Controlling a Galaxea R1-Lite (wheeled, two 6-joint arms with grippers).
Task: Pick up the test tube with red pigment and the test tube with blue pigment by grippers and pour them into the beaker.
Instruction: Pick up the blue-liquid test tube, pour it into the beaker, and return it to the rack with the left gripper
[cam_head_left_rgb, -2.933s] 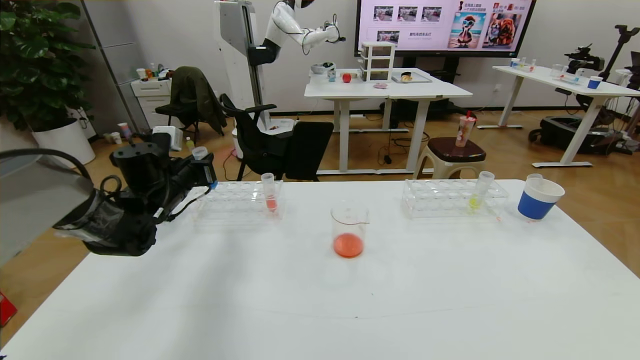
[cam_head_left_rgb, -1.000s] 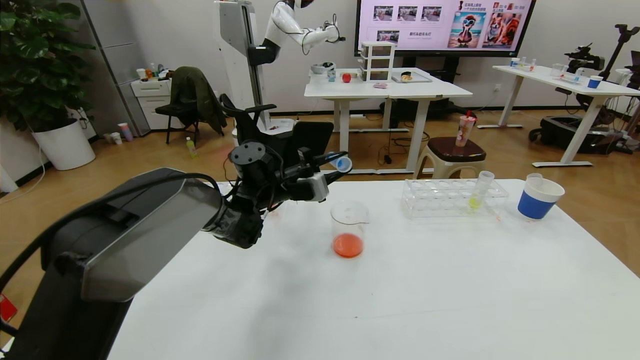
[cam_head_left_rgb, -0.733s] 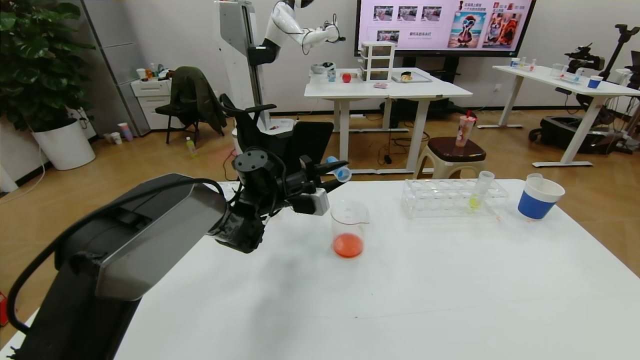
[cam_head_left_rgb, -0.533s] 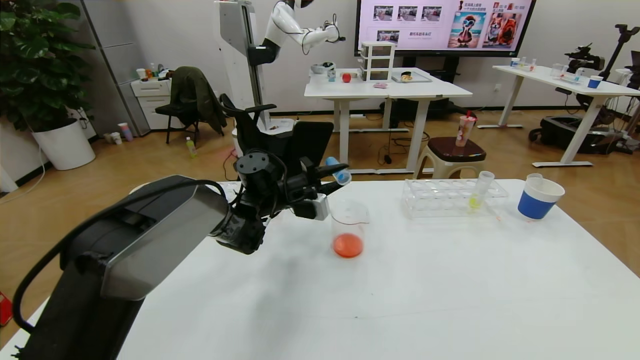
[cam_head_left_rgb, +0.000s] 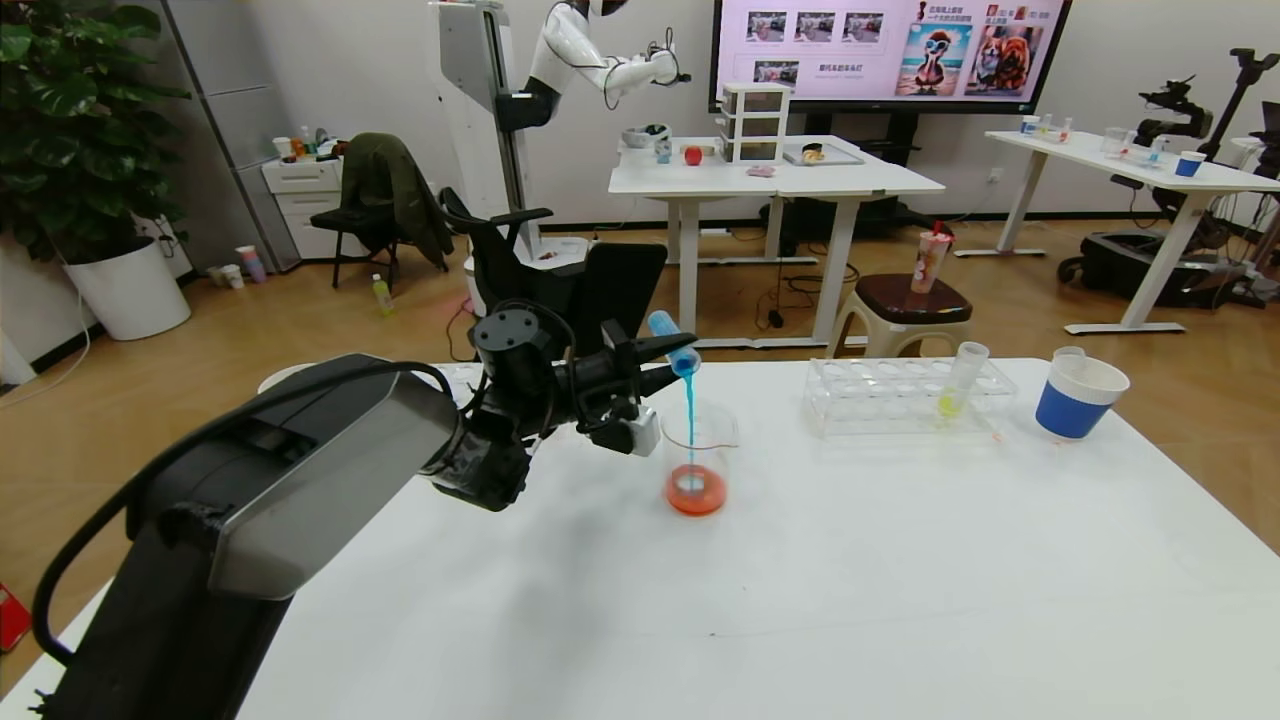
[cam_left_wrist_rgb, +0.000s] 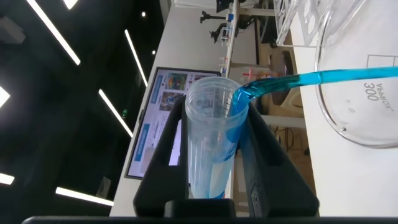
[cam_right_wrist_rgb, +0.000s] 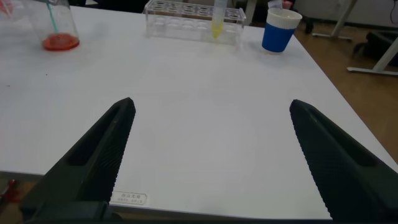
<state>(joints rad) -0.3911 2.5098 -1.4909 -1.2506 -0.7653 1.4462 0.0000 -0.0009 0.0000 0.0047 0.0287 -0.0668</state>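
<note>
Head view: left gripper (cam_head_left_rgb: 655, 360) pinches the test tube with blue pigment (cam_head_left_rgb: 674, 344), tipped over the beaker (cam_head_left_rgb: 697, 460), blue stream falling in; right gripper (cam_right_wrist_rgb: 208, 146) spread wide above the table (cam_right_wrist_rgb: 205, 93).

Robotics lab; humanoid robot (cam_head_left_rgb: 590, 60), presentation screen (cam_head_left_rgb: 890, 50), white worktables (cam_head_left_rgb: 770, 180).

The left gripper (cam_head_left_rgb: 668, 362) now tips the blue tube (cam_head_left_rgb: 672, 342) further, and blue liquid streams into the beaker (cam_head_left_rgb: 697, 460).
</note>
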